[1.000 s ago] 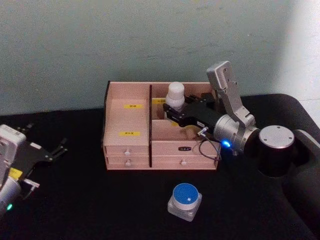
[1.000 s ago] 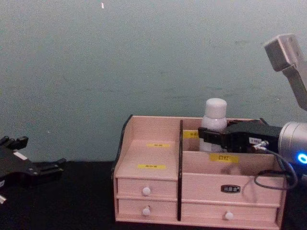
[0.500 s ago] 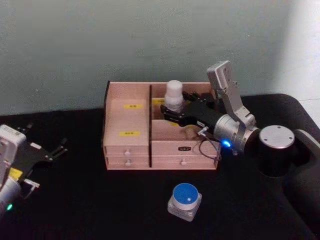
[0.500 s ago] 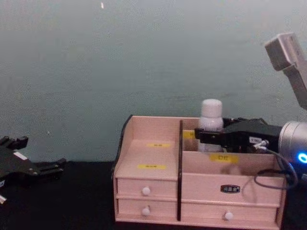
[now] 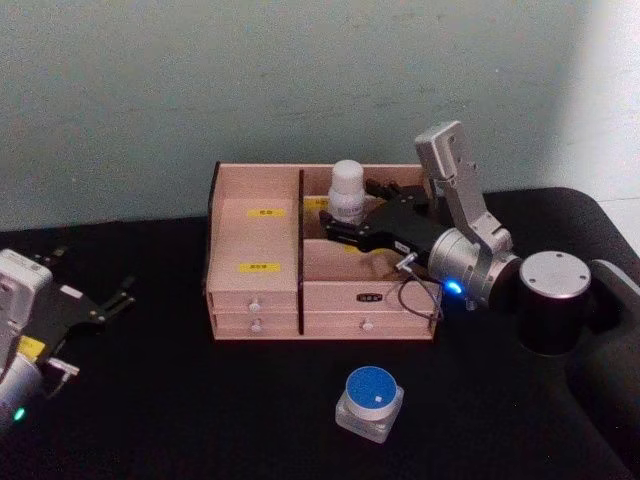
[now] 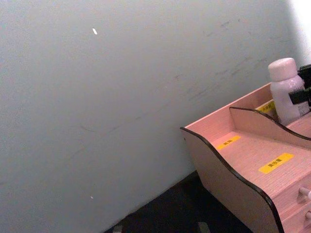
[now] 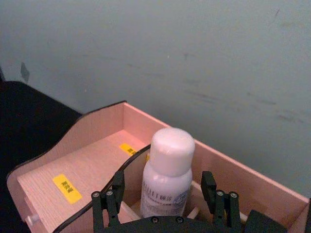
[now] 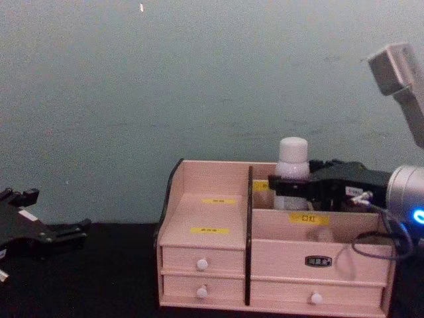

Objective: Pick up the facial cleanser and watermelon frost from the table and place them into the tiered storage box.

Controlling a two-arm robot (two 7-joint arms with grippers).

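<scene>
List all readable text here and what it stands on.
None can be read with certainty.
On the tiered storage box, yellow labels: dark characters, too blurred.
On its front panel, dark plate: too small.
On the facial cleanser, dark print: too blurred.

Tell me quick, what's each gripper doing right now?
Left gripper: open, empty.
Right gripper: open around the cleanser.

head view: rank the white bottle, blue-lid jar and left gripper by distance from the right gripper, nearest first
1. white bottle, inside the right gripper, fingers open either side
2. blue-lid jar, on the table in front
3. left gripper, far left
</scene>
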